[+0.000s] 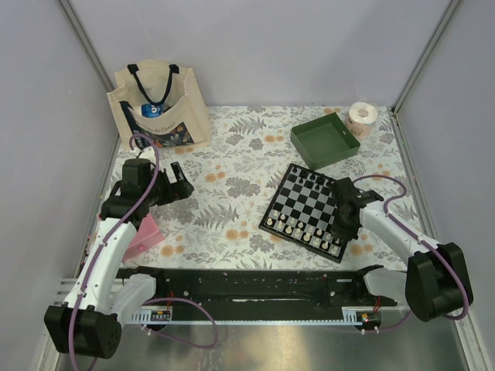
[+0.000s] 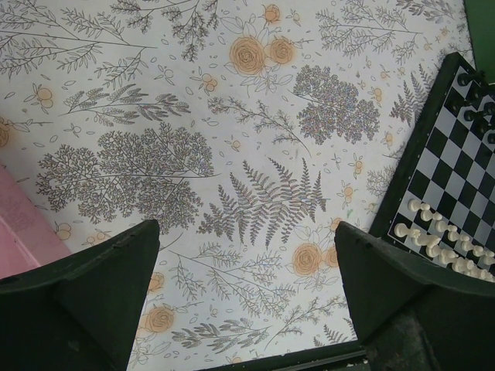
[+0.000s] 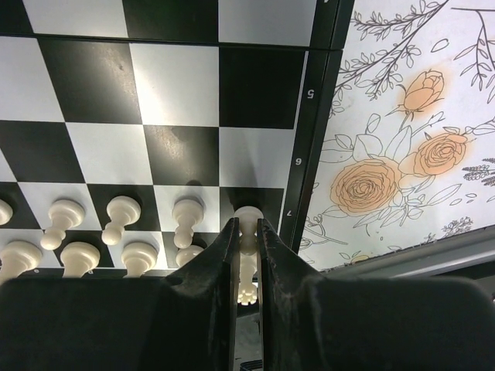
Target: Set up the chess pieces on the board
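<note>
Main risk: tipping the cream-white pawn (image 3: 247, 214) on release. Stands on the black square by the 7 mark, right against the border of the board (image 1: 304, 207), with the neighbouring pawn (image 3: 188, 210) just beside it. Likely cause: opening with any tilt, or dragging a fingertip on the way out, enough to knock it into that neighbour or over the border. Risk 2: clipping the back-row pieces (image 3: 81, 255) close under the fingers while lifting. Risk 3: shoving the whole board across the cloth with a sideways pull.

Right gripper (image 3: 247, 232): almost fully closed, pinching that pawn below its head. Cannot tell whether seated flat on the square. Right arm: reaching in from the table's near right corner, forearm angled inward, wrist pitched down over the board's near right corner.

Left gripper (image 2: 246, 232): wide open, holding nothing, hovering over bare floral cloth left of the board. Left arm: elbow raised, over the table's left side, above the pink item (image 1: 143, 236).

Board: on the table's right half, toward the near edge; black pieces (image 1: 313, 179) along its far side.
</note>
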`<state>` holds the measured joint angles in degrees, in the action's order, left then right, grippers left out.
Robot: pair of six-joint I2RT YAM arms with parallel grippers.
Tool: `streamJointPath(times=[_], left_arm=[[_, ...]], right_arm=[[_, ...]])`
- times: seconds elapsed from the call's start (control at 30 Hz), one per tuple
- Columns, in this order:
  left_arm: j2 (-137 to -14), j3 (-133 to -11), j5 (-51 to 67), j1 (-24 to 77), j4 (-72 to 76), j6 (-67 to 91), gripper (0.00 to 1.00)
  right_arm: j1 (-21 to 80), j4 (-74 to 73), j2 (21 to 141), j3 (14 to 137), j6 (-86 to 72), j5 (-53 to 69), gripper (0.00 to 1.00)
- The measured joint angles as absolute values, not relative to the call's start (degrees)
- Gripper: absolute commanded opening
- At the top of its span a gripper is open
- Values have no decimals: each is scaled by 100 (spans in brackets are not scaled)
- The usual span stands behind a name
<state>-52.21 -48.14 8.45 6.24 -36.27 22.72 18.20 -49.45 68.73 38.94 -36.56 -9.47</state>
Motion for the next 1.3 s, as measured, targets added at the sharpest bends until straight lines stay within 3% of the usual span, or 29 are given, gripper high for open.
streamJointPath(times=[0.53,0.67,0.9,1.07,1.17,1.3], left_arm=[[-5210,-4814,867,613,-3627,2270,99],[-5210,-4814,867,611,-3627,2272,99],[-5210,-4814,867,611,-3625,2272,99],[-5094,-4794,867,611,-3590,2272,99],[-4877,-4716,858,611,-3505,2274,99],[-4807,-4711,801,611,-3472,2290,99]], right_arm=[[1820,-4971,7006,3898,-3658,-961,36],[1820,-4980,6886,3898,-3680,-1000,54],[1820,-5017,6123,3920,-3712,-1297,63],[1815,-5096,5765,4180,-3664,-1691,91],[1809,-5096,5664,4440,-3612,-2016,99],[1675,-5094,5621,4851,-3535,-2370,100]])
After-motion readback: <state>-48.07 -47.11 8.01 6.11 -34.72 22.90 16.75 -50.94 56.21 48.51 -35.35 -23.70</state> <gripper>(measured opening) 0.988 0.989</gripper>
